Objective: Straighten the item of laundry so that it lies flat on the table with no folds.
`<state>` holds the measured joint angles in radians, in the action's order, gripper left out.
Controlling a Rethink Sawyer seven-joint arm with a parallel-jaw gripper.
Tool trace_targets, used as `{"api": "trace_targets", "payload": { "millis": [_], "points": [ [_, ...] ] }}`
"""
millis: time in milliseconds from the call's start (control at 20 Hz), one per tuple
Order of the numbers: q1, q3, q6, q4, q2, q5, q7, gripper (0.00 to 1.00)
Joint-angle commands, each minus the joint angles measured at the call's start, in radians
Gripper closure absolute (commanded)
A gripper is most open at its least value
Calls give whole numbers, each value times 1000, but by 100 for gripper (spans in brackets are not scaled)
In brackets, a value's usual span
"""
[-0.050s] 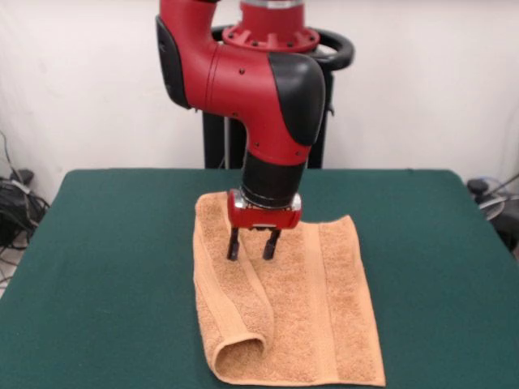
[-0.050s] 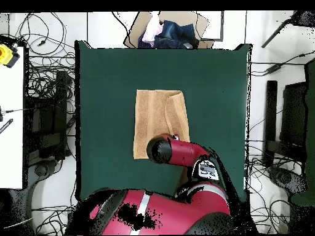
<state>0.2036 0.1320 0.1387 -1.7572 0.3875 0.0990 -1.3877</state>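
Currently I log gripper [image 1: 253, 245], fingers apart, atop towel [image 1: 324, 324]; folded flap [image 1: 231, 312] runs lengthwise beside it.

Green table [image 1: 105, 267] bare on every side of the towel [image 1: 324, 324]; wide free strips to both side edges. Gripper [image 1: 252, 245] and arm [image 1: 268, 89] stand over the towel's far part. Folded flap [image 1: 235, 308] raised along one long edge.
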Motion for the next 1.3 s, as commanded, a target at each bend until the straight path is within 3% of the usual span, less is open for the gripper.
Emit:
{"api": "trace_targets", "payload": {
  "millis": [50,650,1050,1300],
  "points": [
    [93,-69,-170,133,-191,-38,-218,0],
    [312,-254,-75,75,-187,23,-118,0],
    [334,-263,-72,73,-177,55,-124,0],
    [286,-215,-136,77,-166,75,-165,0]
  ]
}}
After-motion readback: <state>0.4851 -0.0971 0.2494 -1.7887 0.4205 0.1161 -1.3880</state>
